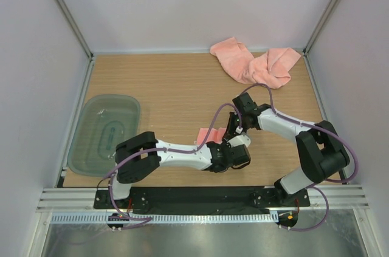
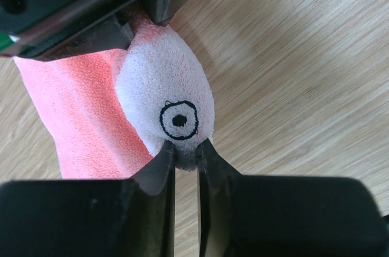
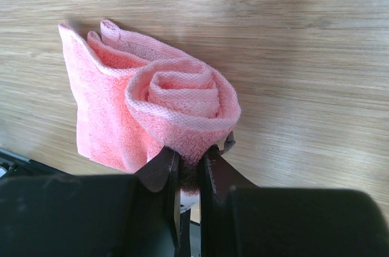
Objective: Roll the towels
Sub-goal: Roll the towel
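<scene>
A partly rolled salmon-pink towel (image 1: 206, 137) lies on the wooden table near the front middle. In the right wrist view its rolled end (image 3: 182, 102) shows as a spiral, with a loose tail (image 3: 97, 105) trailing left. My right gripper (image 3: 188, 158) is shut on the roll's lower edge. In the left wrist view the towel's pale end (image 2: 167, 87) carries a black ring mark, and my left gripper (image 2: 185, 155) is shut on its tip. Both grippers, the left (image 1: 236, 149) and the right (image 1: 233, 132), meet at this towel. More pink towels (image 1: 255, 62) lie crumpled at the back right.
A translucent grey-green plastic tray (image 1: 91, 147) sits at the left edge of the table. White walls enclose the table on three sides. The right gripper's black body (image 2: 91, 2) fills the top of the left wrist view.
</scene>
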Robot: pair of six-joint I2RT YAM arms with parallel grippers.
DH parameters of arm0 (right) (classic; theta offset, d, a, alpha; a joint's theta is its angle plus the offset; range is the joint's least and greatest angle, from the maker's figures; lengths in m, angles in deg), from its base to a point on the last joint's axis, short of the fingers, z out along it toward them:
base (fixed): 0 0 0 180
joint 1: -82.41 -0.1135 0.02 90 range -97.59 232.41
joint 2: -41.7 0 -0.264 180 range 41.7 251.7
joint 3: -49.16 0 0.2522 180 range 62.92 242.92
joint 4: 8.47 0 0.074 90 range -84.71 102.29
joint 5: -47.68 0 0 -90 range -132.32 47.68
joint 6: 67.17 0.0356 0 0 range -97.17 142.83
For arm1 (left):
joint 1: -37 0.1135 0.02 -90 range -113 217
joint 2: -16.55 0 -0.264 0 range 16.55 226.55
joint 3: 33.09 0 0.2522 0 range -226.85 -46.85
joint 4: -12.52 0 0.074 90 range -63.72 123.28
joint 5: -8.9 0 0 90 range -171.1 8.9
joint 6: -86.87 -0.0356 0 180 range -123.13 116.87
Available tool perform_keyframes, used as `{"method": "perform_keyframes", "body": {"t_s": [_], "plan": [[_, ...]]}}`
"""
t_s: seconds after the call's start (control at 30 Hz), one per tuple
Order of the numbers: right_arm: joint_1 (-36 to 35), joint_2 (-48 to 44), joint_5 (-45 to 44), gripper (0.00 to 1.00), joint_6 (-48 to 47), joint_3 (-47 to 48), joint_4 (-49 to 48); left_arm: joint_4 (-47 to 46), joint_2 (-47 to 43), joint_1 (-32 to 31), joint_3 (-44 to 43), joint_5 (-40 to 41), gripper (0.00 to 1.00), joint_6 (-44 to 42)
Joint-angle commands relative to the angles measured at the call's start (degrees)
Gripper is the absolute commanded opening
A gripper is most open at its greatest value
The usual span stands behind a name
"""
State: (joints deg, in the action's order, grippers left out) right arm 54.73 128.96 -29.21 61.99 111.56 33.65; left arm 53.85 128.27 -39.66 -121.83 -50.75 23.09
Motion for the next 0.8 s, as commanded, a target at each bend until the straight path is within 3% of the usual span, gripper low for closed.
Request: {"method": "perform_keyframes", "body": {"t_s": [0.0,0.07,0.17,0.2,0.27,0.3,0.4,0.5,0.63,0.77], "plan": [[-0.4,1.0,4.7,0.04,-0.2,-0.5,-0.2,-3.0,2.4,0.2,-1.0,2.3,0.05,-0.5],[-0.2,1.2,4.8,0.04,-0.1,-0.7,-0.5,-3.0,2.4,0.2,-1.0,2.1,0.0,-1.1],[1.2,0.8,4.6,0.14,0.3,-0.7,-0.6,-3.1,0.3,0.3,0.4,0.2,0.0,-1.3],[1.9,0.6,4.6,0.25,0.1,-0.7,-0.5,-2.9,-0.4,0.3,0.8,-1.0,0.0,-1.3],[4.3,0.2,4.9,0.34,-0.6,-0.3,-0.2,-2.8,-3.4,0.4,2.1,-2.6,0.0,-0.7],[5.3,0.2,5.2,0.45,-0.9,0.2,0.5,-2.6,-4.7,0.4,3.4,-3.4,0.0,-0.7],[9.2,-0.4,5.0,0.63,-3.2,1.1,2.6,-2.6,-9.1,0.5,6.7,-6.2,0.0,0.7],[12.3,-1.7,4.1,0.74,-4.9,1.6,4.6,-3.7,-13.5,2.1,11.0,-10.0,0.0,3.0],[14.4,-3.6,2.2,0.82,-5.5,2.2,5.7,-9.0,-18.9,6.7,17.1,-16.6,0.0,6.2],[15.4,-7.3,2.0,0.85,-2.4,0.1,2.9,-14.4,-21.2,13.2,21.9,-30.0,0.0,9.6]]}}
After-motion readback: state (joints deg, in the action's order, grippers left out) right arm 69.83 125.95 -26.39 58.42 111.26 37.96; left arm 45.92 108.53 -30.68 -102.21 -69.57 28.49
